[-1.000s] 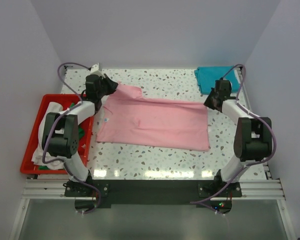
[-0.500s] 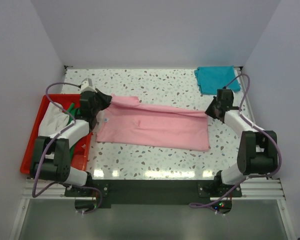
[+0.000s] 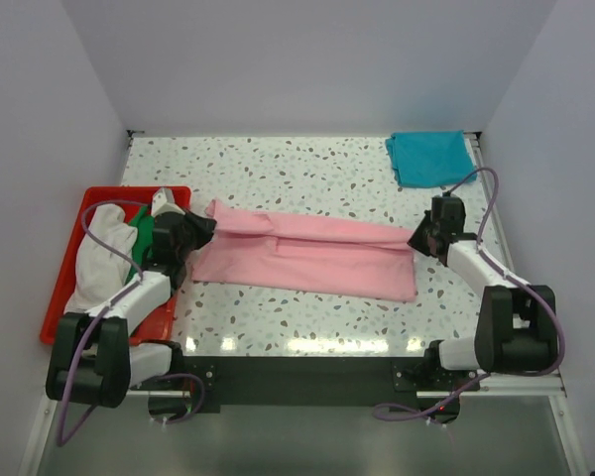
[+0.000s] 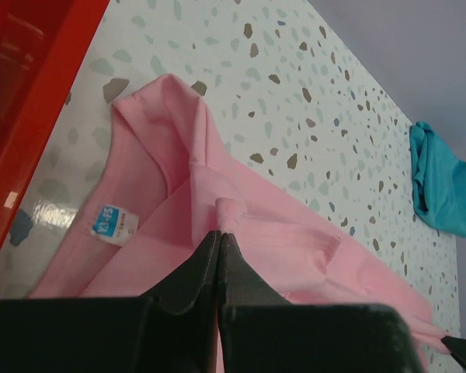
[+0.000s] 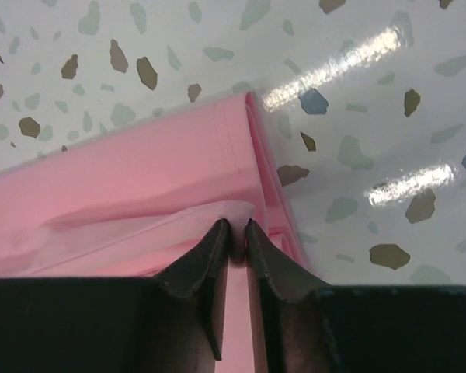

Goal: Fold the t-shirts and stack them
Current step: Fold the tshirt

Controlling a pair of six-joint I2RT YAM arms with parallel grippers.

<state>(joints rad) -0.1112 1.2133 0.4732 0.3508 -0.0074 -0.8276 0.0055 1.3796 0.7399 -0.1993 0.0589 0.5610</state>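
Pink shirt: I see it stretched left to right across the middle of the desk, its far edge doubled toward me into a long band; the size label shows near the collar in the left wrist view.

Left gripper: pinched shut on a small fold of the pink cloth at the collar end, just beside the red tray.

Right gripper: opening at the doubled edge at the shirt's right end; the wrist view shows thin cloth between the fingers.

Teal shirt: lying folded flat at the far right corner of the desk, well apart from the pink one.

White shirt: heaped in the tray, with a green shirt partly under it.

Handling: I judge the cloth light, limp and a bit slippery on the glossy desk. It holds no shape of its own, so it sags and wrinkles unless both ends stay taut.

Where to hold: at the hem corners or the doubled edge, taking both layers; a pinch on one layer would let the fold open.

Step in hand: by my reading, the first lengthwise fold of the pink shirt, with three shirts not yet folded.

Risk: uneven pull from the two arms would skew the band.
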